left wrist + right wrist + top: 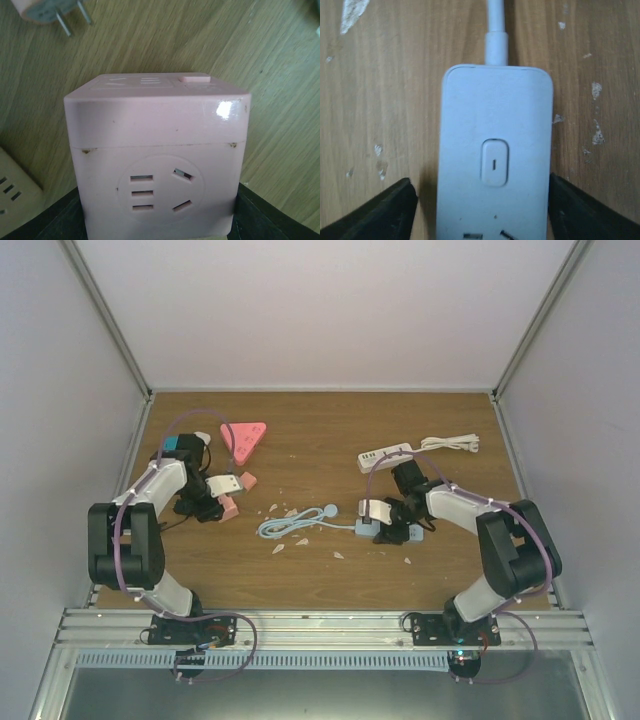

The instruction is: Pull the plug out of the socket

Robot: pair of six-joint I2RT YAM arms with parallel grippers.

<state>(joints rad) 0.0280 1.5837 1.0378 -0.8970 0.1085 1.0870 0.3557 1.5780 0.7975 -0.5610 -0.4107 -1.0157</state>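
LEFT: left pincer (pixel 155 225) open astride pink cube socket (pixel 157 150), not gripping it | PLUG: pink plug (pixel 47 12) lies free on bench (pixel 330 440) just beyond cube, two pins bare, judged already out | RIGHT: right pincer (pixel 482 215) spread astride blue power strip (pixel 495 130), unclamped | COUNT: four socket units, with pink triangle (pixel 243 438) and white strip (pixel 386 457)
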